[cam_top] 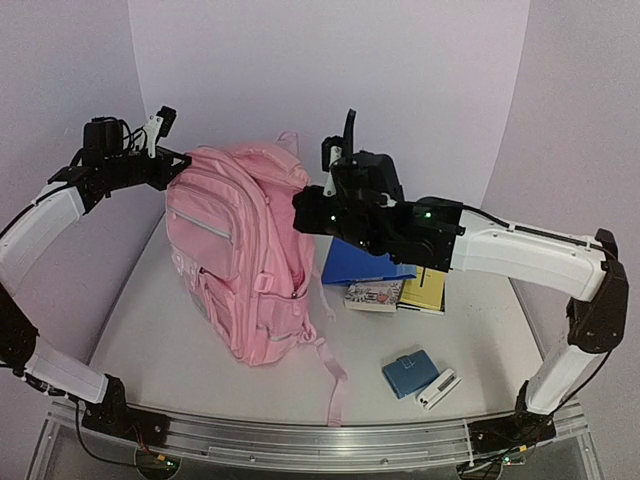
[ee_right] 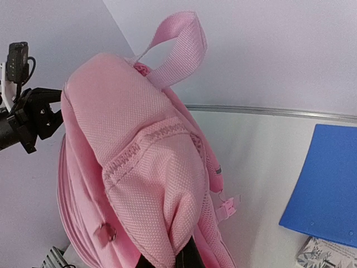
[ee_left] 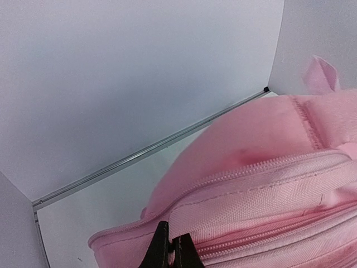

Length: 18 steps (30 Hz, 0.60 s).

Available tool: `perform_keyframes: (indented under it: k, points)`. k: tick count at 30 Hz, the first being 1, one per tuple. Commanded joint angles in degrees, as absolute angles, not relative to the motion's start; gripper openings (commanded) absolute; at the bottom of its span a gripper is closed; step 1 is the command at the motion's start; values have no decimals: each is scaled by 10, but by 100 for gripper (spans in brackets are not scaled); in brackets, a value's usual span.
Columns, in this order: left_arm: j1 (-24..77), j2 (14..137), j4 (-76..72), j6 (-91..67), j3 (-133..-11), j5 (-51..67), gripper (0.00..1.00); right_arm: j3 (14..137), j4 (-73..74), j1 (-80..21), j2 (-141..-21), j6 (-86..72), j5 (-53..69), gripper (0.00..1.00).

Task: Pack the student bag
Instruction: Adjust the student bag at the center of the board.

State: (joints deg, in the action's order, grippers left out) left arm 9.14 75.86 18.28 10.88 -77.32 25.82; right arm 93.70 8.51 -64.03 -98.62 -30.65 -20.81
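Top view first: the student bag stood upright on the bench, left of centre in the frame, front pockets facing the lower left. The left pincer was at its upper left shoulder and the right pincer at its upper right. My guess is that they gripped from both sides so the soft bag stayed standing and its top could be worked open. The stuff to pack sat to the right of it: a blue folder, a patterned book, a yellow book, and nearer the bottom a blue wallet with a small white item touching it

Left wrist view: the left pincer was clenched at the bottom edge of the frame, fingertips nipped onto the pink fabric just beside a zip line. The zip looked open along the part I could see

Right wrist view: the right pincer was clenched too, with a fold of the bag's back panel bunched into it at the bottom of the frame. The top handle stuck up free, so nothing had been packed yet, I'd say
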Motion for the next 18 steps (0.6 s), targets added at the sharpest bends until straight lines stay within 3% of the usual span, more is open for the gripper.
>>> perform_keyframes:
  k: [1, 4, 7, 10, 18]
  points:
    - [62, 792, 122, 41, -821, 197, 0, 892, 34, -672, -939, -388, -320, 0]
    - [62, 797, 142, 10, -846, 226, 10, 868, 12, -679, -933, -424, -340, 0]
    - [61, 781, 160, -36, -859, 261, 45, 864, 5, -688, -942, -455, -380, 0]
    - [61, 764, 183, -102, -875, 275, 65, 873, -11, -700, -961, -461, -418, 0]
    - [61, 741, 268, -280, -914, 263, 99, 940, -24, -723, -1027, -422, -461, 0]
